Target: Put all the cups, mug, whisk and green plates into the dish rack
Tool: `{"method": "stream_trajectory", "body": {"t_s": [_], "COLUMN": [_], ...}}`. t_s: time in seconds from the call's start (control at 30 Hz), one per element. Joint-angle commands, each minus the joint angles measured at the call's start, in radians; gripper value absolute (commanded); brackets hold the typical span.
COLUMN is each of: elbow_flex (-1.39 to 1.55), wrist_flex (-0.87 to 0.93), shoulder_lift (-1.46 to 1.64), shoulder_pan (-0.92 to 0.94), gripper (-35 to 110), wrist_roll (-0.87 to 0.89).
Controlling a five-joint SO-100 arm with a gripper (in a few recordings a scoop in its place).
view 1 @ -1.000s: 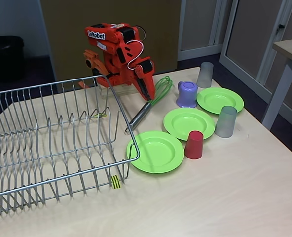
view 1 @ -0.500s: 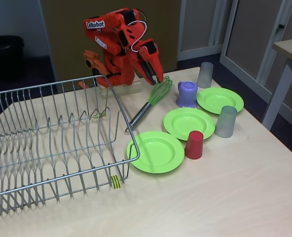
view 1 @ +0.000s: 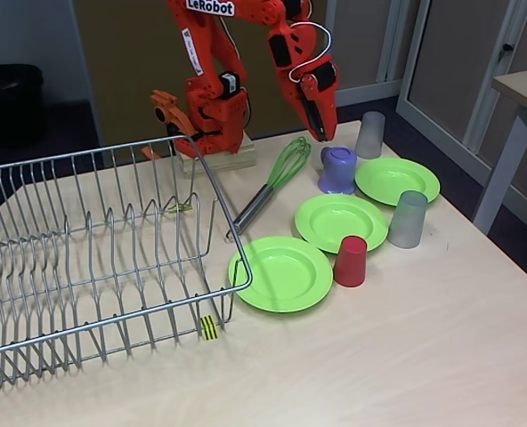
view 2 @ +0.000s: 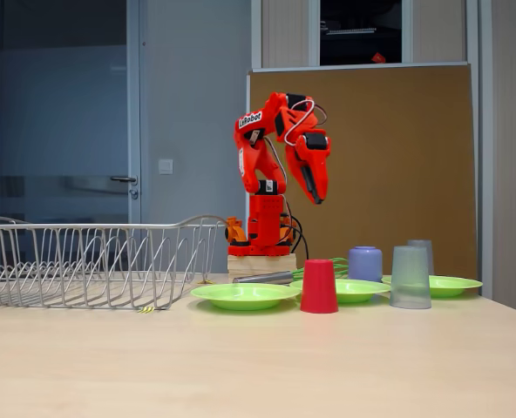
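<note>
Green whisk (view 1: 272, 182) on table — end effector (view 1: 323, 131) raised above it, empty, jaw state unclear.

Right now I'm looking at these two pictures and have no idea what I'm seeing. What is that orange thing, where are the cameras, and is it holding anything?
The orange thing is a small robot arm bolted at the table's back edge. Its gripper, the two-finger pincer at its tip, hangs in the air above the whisk and mug and holds nothing; I cannot tell whether it is open.

Both cameras stand still. One looks down at the table from the front corner; the other sits low, level with the tabletop, viewing it side-on.

On the table lie three green plates, a red cup, two grey cups, a purple mug, and a green whisk with a silver handle. The big wire dish rack, on the left in both fixed views, has no dishes in it.
</note>
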Motion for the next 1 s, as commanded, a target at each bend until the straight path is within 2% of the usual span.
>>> {"method": "stream_trajectory", "body": {"t_s": [0.0, 0.1, 0.17, 0.23, 0.33, 0.5, 0.57, 0.67, 0.73, 0.97], "elbow_flex": [-0.158, -0.275, -0.319, -0.344, -0.419, -0.572, -0.601, -0.637, -0.658, -0.699], "wrist_flex": [0.149, 0.189, 0.189, 0.186, 0.147, 0.089, 0.06, 0.021, 0.006, -0.069], "shoulder_lift": [-0.083, -0.163, -0.216, -0.285, -0.416, -0.611, -0.652, -0.69, -0.712, -0.796], "shoulder_pan": [-0.114, -0.253, -0.359, -0.468, -0.598, -0.733, -0.778, -0.827, -0.85, -0.897], "gripper": [0, 0, 0, 0, 0, 0, 7, 25, 33, 39], "wrist_roll": [0.351, 0.603, 0.841, 1.152, 1.407, 1.605, 1.661, 1.687, 1.689, 1.634]}}
